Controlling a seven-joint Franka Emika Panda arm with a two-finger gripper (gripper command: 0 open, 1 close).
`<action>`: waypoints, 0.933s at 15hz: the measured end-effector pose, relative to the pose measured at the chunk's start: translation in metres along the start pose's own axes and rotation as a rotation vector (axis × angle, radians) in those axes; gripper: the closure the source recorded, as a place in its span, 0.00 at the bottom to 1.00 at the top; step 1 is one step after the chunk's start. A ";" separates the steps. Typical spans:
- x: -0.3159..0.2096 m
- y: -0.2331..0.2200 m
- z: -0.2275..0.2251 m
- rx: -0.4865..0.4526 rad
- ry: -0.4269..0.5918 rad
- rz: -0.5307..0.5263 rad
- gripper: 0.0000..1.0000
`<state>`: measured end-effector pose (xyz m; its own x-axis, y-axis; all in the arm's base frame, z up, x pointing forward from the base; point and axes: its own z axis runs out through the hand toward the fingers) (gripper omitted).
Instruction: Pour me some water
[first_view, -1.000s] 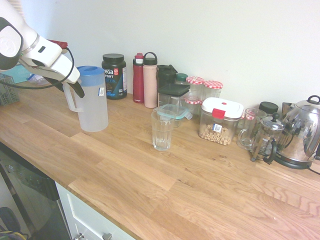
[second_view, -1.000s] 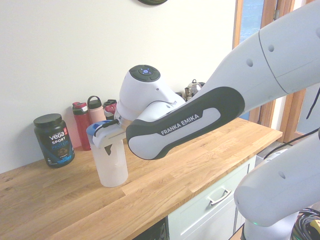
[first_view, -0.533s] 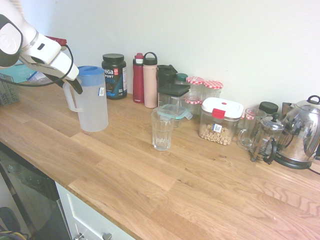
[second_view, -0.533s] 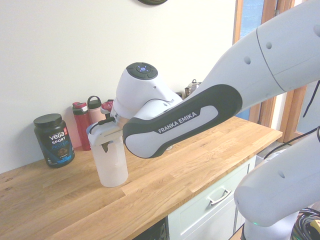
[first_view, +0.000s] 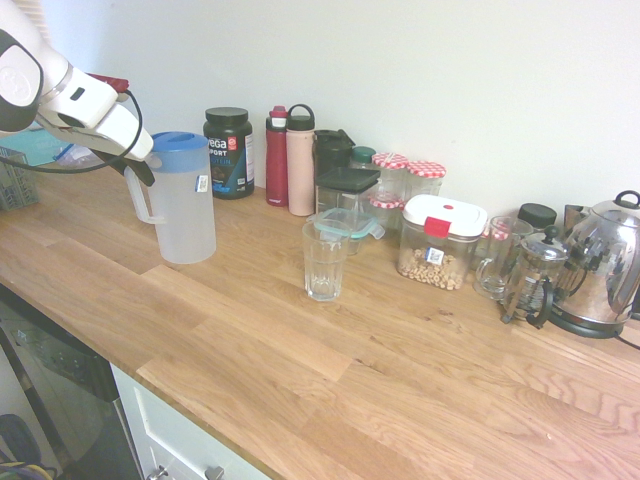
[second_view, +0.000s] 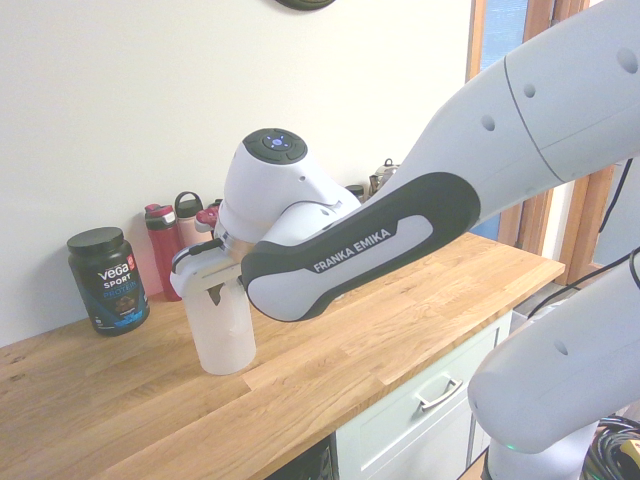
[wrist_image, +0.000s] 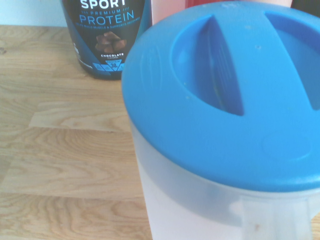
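You're looking at the gripper (first_view: 138, 172) sitting at the handle of the blue-lidded water jug (first_view: 184, 205), left of frame; can't tell whether the fingers are gripping yet; the handle is facing the arm, probably for a side grasp; the empty glass (first_view: 325, 260) is standing mid-frame, well apart, waiting for the pour.

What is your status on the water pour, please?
Gripper at pitcher handle, jaws closing. Pitcher upright on counter. Glass empty, path clear.
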<state>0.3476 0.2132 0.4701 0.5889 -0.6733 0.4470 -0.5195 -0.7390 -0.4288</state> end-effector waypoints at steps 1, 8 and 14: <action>0.001 0.000 0.001 -0.002 0.000 0.001 1.00; 0.004 0.002 0.004 -0.009 0.003 0.011 1.00; 0.012 0.013 -0.037 -0.029 0.013 0.010 1.00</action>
<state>0.3243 0.1948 0.4989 0.5756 -0.6807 0.4531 -0.5434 -0.7325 -0.4102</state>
